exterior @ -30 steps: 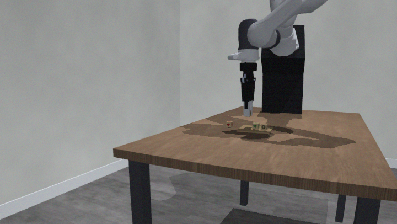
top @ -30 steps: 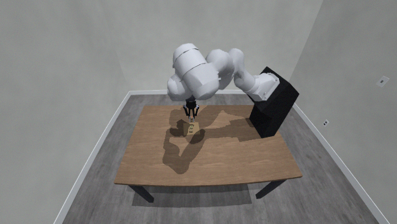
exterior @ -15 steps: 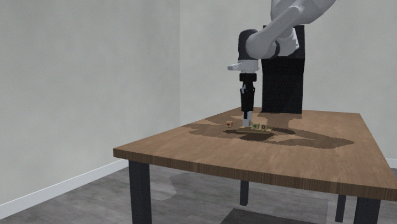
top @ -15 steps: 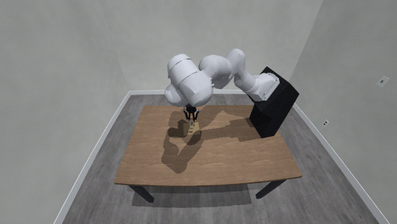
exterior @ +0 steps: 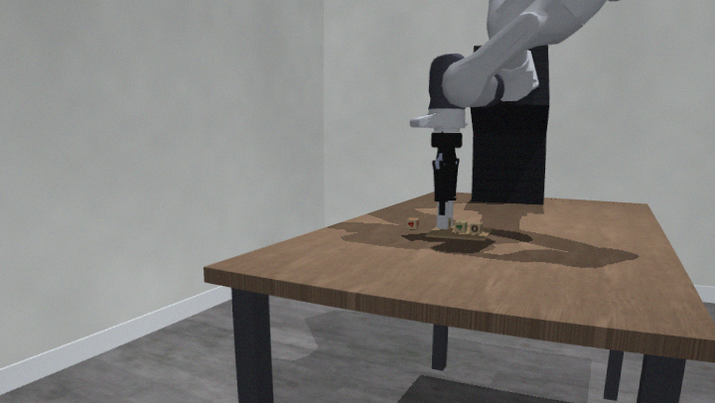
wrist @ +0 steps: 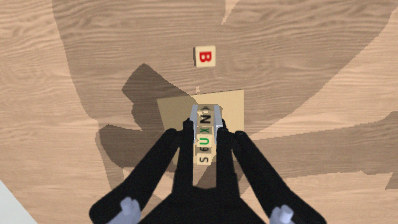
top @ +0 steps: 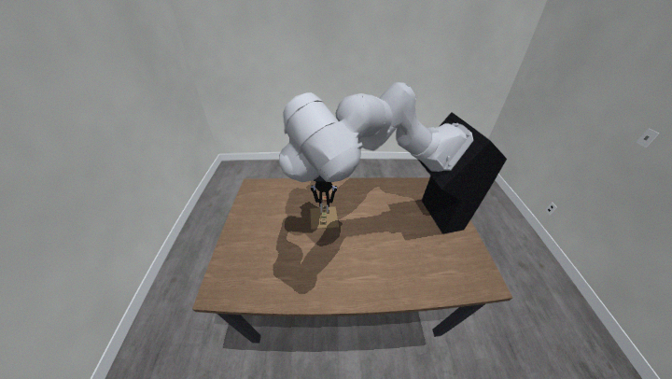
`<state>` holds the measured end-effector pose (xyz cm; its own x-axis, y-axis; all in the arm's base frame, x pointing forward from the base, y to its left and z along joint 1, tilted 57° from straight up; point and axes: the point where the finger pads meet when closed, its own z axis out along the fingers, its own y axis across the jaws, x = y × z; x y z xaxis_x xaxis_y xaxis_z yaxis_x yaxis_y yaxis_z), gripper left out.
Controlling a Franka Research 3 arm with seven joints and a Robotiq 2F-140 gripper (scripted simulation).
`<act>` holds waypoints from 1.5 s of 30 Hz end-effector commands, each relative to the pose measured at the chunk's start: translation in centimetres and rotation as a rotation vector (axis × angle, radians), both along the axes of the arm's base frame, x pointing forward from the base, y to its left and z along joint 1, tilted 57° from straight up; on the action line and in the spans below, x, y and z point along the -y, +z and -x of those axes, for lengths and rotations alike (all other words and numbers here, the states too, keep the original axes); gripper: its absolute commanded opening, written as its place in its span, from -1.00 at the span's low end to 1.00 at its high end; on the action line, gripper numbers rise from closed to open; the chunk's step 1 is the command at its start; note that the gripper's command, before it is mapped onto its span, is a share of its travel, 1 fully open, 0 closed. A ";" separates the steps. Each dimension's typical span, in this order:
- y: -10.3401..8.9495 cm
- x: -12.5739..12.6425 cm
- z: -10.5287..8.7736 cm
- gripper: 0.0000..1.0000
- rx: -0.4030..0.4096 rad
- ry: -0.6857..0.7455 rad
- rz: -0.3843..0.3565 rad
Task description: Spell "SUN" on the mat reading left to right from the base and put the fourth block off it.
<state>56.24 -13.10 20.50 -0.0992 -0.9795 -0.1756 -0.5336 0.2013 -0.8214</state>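
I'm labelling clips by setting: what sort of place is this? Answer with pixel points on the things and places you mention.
Probably a robotics lab or test room: a robot arm (top: 324,136) (exterior: 475,79) on a black pedestal (top: 486,152) (exterior: 509,155), a wooden table (top: 376,268) (exterior: 350,265) with letter blocks, and plain grey walls.
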 end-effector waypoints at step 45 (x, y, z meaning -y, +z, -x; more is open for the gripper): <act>0.1 0.0 -0.2 -0.74 0.002 0.006 0.007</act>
<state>56.36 -13.06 20.60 -0.0956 -0.9804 -0.1723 -0.5328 0.1967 -0.8231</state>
